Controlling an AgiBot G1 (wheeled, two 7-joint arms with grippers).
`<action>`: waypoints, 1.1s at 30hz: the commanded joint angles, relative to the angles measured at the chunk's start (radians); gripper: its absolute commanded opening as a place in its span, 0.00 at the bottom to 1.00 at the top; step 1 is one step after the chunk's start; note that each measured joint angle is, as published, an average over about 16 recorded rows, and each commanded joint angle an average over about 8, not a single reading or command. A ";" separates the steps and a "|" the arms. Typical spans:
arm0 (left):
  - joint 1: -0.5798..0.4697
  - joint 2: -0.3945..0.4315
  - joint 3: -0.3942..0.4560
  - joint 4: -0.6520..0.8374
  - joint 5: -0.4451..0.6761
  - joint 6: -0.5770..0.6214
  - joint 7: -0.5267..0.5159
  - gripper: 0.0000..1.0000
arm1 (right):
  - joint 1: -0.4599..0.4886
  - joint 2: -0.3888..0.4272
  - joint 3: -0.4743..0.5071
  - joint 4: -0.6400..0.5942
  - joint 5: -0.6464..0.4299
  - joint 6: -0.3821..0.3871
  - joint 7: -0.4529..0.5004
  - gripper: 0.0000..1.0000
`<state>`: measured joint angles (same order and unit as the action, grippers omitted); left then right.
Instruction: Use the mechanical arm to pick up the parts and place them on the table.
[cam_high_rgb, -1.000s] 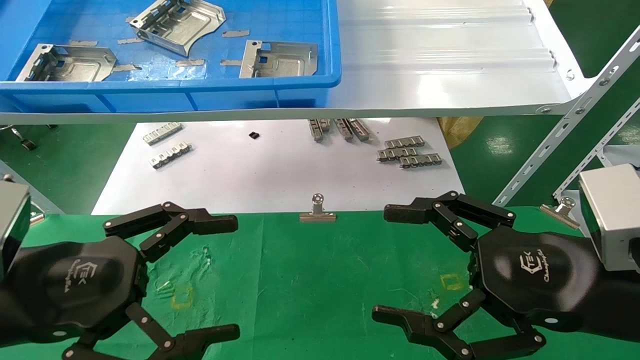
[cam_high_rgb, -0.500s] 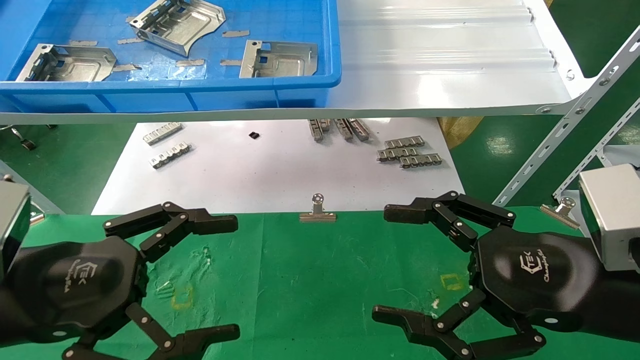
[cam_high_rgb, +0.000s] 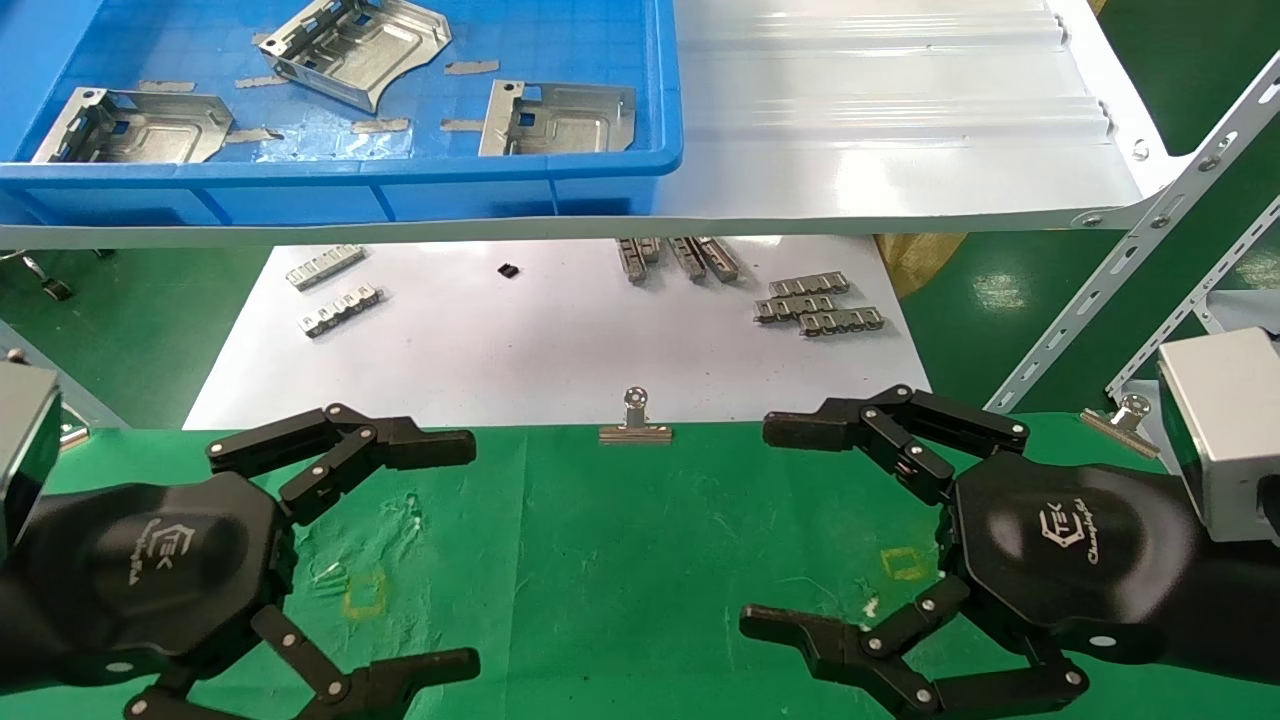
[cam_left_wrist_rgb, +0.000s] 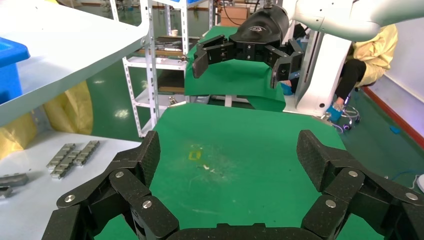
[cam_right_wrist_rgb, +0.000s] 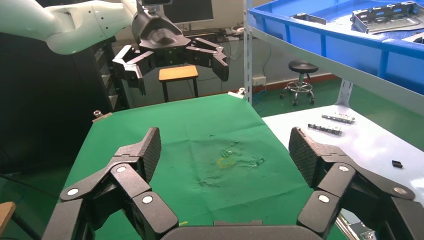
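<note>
so nothing is picked up yet: the right gripper (cam_high_rgb: 850, 530) and left gripper (cam_high_rgb: 400, 550) both hover spread wide and empty over the green table (cam_high_rgb: 620, 560). the parts (cam_high_rgb: 560, 118) lie in the blue bin (cam_high_rgb: 400, 190) on the shelf, but next the right gripper closes where it is.

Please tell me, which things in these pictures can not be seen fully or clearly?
- Blue bin: cut by the head view's top and left edges, so more parts may lie unseen.
- Leftmost part: its near edge sits behind the bin wall.
- Metal strips: partly under the white shelf.
- Small black piece: too small to identify.
- Left gripper and right gripper: both open; lower fingers cut by the bottom edge.
</note>
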<state>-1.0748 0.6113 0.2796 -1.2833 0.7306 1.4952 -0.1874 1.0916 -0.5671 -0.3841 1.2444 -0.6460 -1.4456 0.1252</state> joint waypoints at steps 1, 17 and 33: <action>0.000 0.000 0.000 0.000 0.000 0.000 0.000 1.00 | 0.000 0.000 0.000 0.000 0.000 0.000 0.000 0.00; 0.000 0.000 0.000 0.000 0.000 0.000 0.000 1.00 | 0.000 0.000 0.000 0.000 0.000 0.000 0.000 0.00; 0.000 0.000 0.000 0.000 0.000 0.000 0.000 1.00 | 0.000 0.000 0.000 0.000 0.000 0.000 0.000 0.00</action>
<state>-1.0753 0.6111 0.2794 -1.2836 0.7309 1.4951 -0.1869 1.0916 -0.5671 -0.3841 1.2444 -0.6460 -1.4456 0.1252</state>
